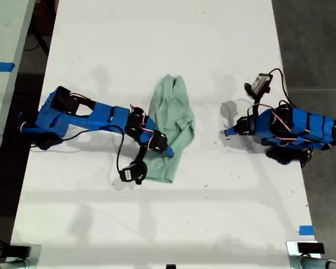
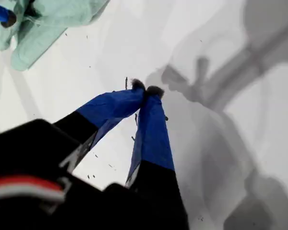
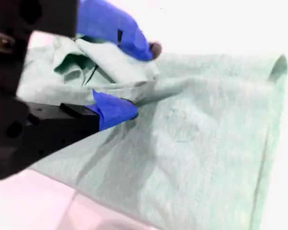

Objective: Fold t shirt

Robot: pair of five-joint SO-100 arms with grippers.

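The pale mint-green t shirt [image 1: 173, 120] lies wrinkled and folded lengthwise near the middle of the white table [image 1: 157, 45]. My second gripper [image 1: 163, 148] reaches in from the exterior view's left to the shirt's lower edge. In the second wrist view its blue fingers [image 3: 117, 108] hold a bunched fold of the t shirt [image 3: 197, 143], my second gripper [image 3: 144, 79] shut on it. My first gripper [image 1: 227, 133] rests toward the exterior view's right, apart from the cloth. It is shut and empty [image 2: 146, 88], with the t shirt [image 2: 48, 24] far ahead of it.
The table's edge [image 1: 280, 67] runs close behind the first arm, with dark floor [image 1: 319, 45] beyond. A black cable and small camera [image 1: 129, 174] hang beside the second arm. Blue tape [image 1: 306, 230] marks the table near the exterior view's lower right.
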